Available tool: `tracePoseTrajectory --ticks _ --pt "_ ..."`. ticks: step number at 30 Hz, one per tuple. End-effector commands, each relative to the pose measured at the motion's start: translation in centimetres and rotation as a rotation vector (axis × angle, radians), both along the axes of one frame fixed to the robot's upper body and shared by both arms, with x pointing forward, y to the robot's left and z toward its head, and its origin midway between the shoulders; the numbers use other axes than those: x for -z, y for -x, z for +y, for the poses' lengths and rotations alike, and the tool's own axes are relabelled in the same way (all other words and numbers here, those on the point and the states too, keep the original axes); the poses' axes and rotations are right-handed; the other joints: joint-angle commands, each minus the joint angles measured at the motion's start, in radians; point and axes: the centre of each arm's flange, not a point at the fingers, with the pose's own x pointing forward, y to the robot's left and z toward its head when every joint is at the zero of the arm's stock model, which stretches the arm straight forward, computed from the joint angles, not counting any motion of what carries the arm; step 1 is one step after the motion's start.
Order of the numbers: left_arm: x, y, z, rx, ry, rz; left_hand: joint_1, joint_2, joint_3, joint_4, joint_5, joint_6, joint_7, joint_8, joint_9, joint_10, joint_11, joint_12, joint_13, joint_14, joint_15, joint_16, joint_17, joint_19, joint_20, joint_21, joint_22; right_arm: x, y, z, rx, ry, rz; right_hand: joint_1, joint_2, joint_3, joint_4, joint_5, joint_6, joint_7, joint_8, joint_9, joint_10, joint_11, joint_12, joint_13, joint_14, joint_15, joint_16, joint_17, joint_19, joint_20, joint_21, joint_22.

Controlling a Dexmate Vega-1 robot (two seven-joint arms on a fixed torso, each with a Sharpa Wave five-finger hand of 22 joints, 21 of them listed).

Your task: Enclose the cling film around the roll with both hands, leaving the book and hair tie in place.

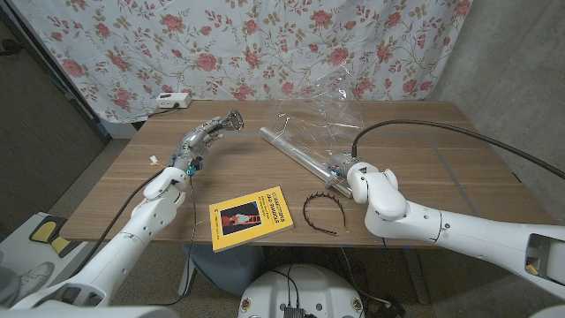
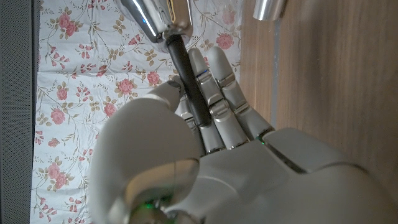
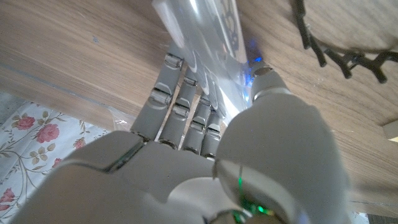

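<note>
Wrapping barely begun: my right hand (image 1: 346,175) grips the roll's (image 1: 296,152) near end, cling film (image 1: 320,113) billowing loose; my left hand (image 1: 207,134) hovers apart, fingers closed on a black-handled tool.

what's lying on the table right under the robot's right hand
The near end of the cling film roll lies under the right hand, whose fingers curl over it. Loose film billows behind. The roll's tip sticks out past the hand. The black hair tie lies beside it.
</note>
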Motion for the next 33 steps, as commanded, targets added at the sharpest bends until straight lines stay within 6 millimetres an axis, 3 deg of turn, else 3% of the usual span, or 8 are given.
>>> tracePoseTrajectory --ticks 1,7,13,19,25,33 --pt "0.0 -0.2 -0.2 0.002 0.000 0.002 0.011 -0.002 0.003 -0.006 0.006 0.003 -0.004 -0.002 0.000 0.009 0.000 -0.001 0.003 0.032 -0.018 -0.002 0.004 0.000 -0.003 0.008 0.001 -1.4 0.3 -1.2 -0.019 -0.019 -0.054 0.170 0.146 -0.007 0.004 -0.011 0.108 -0.072 0.020 0.023 0.071 -0.094 0.024 0.043 0.061 -0.188 -0.012 0.019 -0.011 -0.065 0.027 0.016" --pt "-0.2 -0.3 -0.4 0.005 -0.003 -0.001 0.011 -0.002 0.004 -0.006 0.005 0.004 -0.004 -0.003 -0.001 0.010 -0.001 -0.001 0.004 0.033 -0.019 -0.002 0.005 -0.001 -0.003 0.010 0.000 -3.2 0.6 -2.7 -0.080 -0.053 -0.061 0.193 0.169 -0.013 0.008 -0.033 0.143 -0.080 0.039 0.063 0.024 -0.094 0.052 0.096 0.058 -0.188 -0.036 0.064 -0.062 -0.067 0.085 0.051" --pt "-0.4 -0.3 -0.5 0.001 -0.004 -0.003 0.010 -0.002 0.004 -0.006 0.005 0.005 -0.005 -0.003 -0.001 0.009 -0.002 -0.002 0.006 0.033 -0.018 -0.003 0.006 -0.002 -0.003 0.011 0.000 -4.3 1.0 -3.3 -0.093 -0.055 -0.090 0.201 0.177 -0.016 0.009 -0.032 0.149 -0.077 0.043 0.082 0.011 -0.099 0.068 0.120 0.073 -0.188 -0.039 0.088 -0.071 -0.068 0.121 0.068" --pt "-0.3 -0.1 -0.5 -0.005 0.003 -0.008 0.010 -0.002 0.004 -0.006 0.005 0.004 -0.003 -0.004 -0.001 0.011 0.001 -0.002 0.006 0.031 -0.018 -0.004 0.005 -0.004 -0.003 0.011 0.000 -5.1 0.8 -3.8 -0.123 -0.079 -0.100 0.203 0.177 -0.019 0.011 -0.025 0.136 -0.072 0.038 0.098 0.001 -0.105 0.080 0.136 0.086 -0.187 -0.044 0.108 -0.077 -0.068 0.154 0.081" --pt "-0.6 0.2 -0.5 -0.013 -0.002 -0.009 0.011 -0.002 0.005 -0.006 0.006 0.003 -0.002 -0.004 -0.001 0.010 0.003 -0.004 0.005 0.030 -0.018 -0.006 0.004 -0.005 -0.003 0.012 0.000 -6.6 0.4 -4.2 -0.171 -0.123 -0.115 0.214 0.186 -0.016 0.009 -0.025 0.118 -0.075 0.022 0.104 -0.027 -0.086 0.087 0.152 0.078 -0.185 -0.059 0.127 -0.110 -0.069 0.180 0.095" --pt "-1.3 0.6 -0.6 -0.022 -0.014 -0.016 0.011 -0.002 0.005 -0.006 0.006 0.004 -0.001 -0.004 -0.001 0.010 0.003 -0.004 0.006 0.033 -0.019 -0.005 0.005 -0.005 -0.003 0.013 0.000 -8.2 0.4 -4.7 -0.192 -0.131 -0.184 0.224 0.191 -0.015 0.009 -0.027 0.111 -0.070 0.009 0.103 -0.036 -0.084 0.092 0.155 0.074 -0.185 -0.067 0.144 -0.133 -0.070 0.201 0.106"
